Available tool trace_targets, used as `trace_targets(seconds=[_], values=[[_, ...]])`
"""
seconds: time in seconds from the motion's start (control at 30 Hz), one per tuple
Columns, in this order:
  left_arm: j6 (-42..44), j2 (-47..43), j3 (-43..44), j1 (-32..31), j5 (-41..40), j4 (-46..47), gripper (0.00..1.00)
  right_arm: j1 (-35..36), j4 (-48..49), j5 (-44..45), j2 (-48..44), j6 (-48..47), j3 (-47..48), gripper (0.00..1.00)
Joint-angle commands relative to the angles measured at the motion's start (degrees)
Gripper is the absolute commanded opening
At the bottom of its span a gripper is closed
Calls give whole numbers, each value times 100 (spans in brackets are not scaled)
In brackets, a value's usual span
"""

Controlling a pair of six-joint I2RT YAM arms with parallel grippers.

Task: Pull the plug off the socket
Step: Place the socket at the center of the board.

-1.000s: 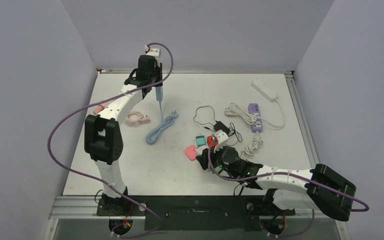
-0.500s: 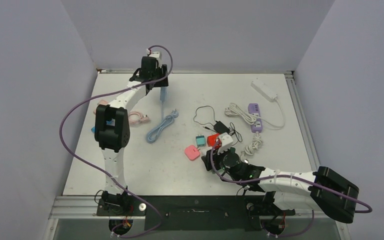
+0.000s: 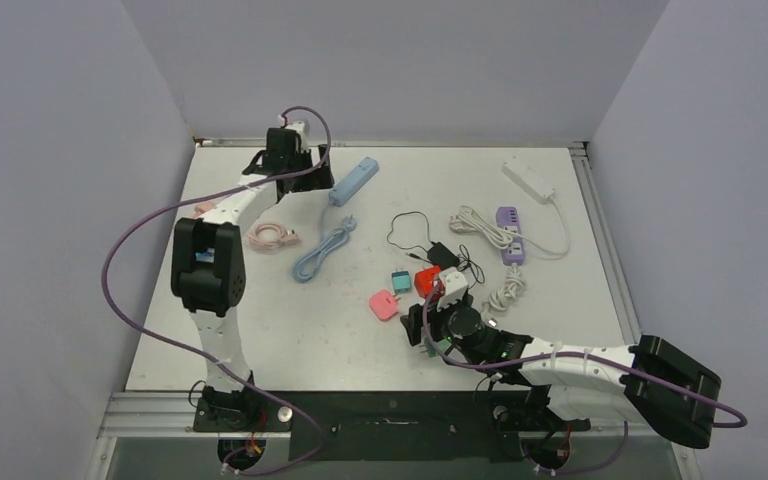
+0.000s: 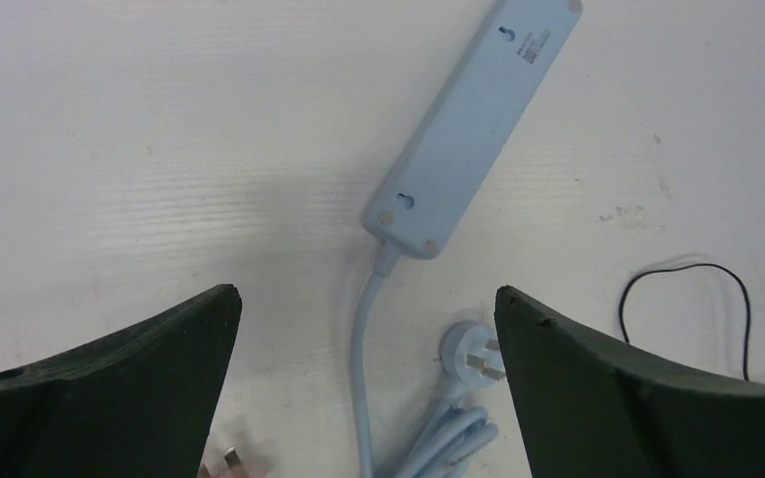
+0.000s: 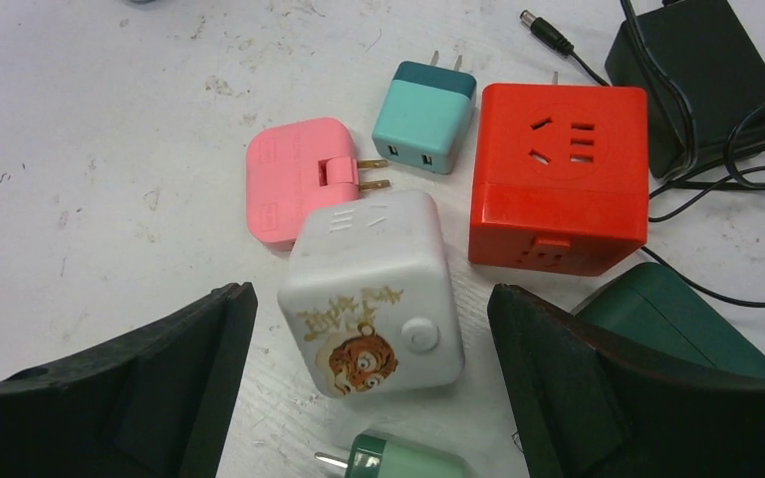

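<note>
A light blue power strip [image 3: 355, 180] [image 4: 468, 124] lies flat at the back of the table. Its cable runs down to a coil [image 3: 320, 255], and its blue plug [image 4: 473, 351] lies loose beside it. My left gripper [image 3: 305, 175] [image 4: 366, 290] hovers above the cable, open and holding nothing. My right gripper [image 3: 440, 305] [image 5: 371, 291] is open around a white cube socket [image 3: 448, 282] [image 5: 374, 294] with a tiger picture, both fingers apart from it. A green plug [image 5: 403, 463] lies just below the cube, separate from it.
Around the white cube lie a red cube socket [image 5: 558, 174], a teal charger [image 5: 426, 115], a pink adapter [image 5: 294, 189] and a black adapter [image 5: 697, 75] with its wire. Further right are a purple strip [image 3: 511, 235], a white strip [image 3: 528, 178] and a white cable [image 3: 480, 228]. A pink cable [image 3: 273, 237] lies at the left.
My left gripper has opened and let go of the blue power strip, which went from hanging upright to lying flat. My right gripper has opened wider around the white cube.
</note>
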Motion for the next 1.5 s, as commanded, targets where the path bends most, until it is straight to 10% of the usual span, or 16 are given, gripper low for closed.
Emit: trace_targets(seconds=[0.0, 0.4, 0.7, 0.83, 1.03, 1.23, 1.47], values=[[-264, -1296, -552, 120, 174, 290, 96, 22, 202, 49, -41, -274, 429, 94], [-1206, -3985, -3880, 1094, 176, 918, 96, -1064, 698, -1042, 704, -998, 1550, 90], [-1317, -4033, -4311, 1741, -120, 1037, 99, -1206, 1181, -990, 581, -818, 984, 90], [-1352, -3499, -4104, 1980, 125, 1101, 68, -1224, 1219, -995, 613, -783, 949, 90], [-1277, -3193, -4081, 2072, 284, 1285, 61, -1241, 1252, -1048, 699, -750, 958, 90], [-948, -2685, -3695, 2071, 367, 1004, 11, -1244, 1247, -1087, 695, -734, 964, 90], [-751, -3028, -3867, 1292, 359, 1242, 0, -1256, 1265, -920, 571, -757, 873, 90]])
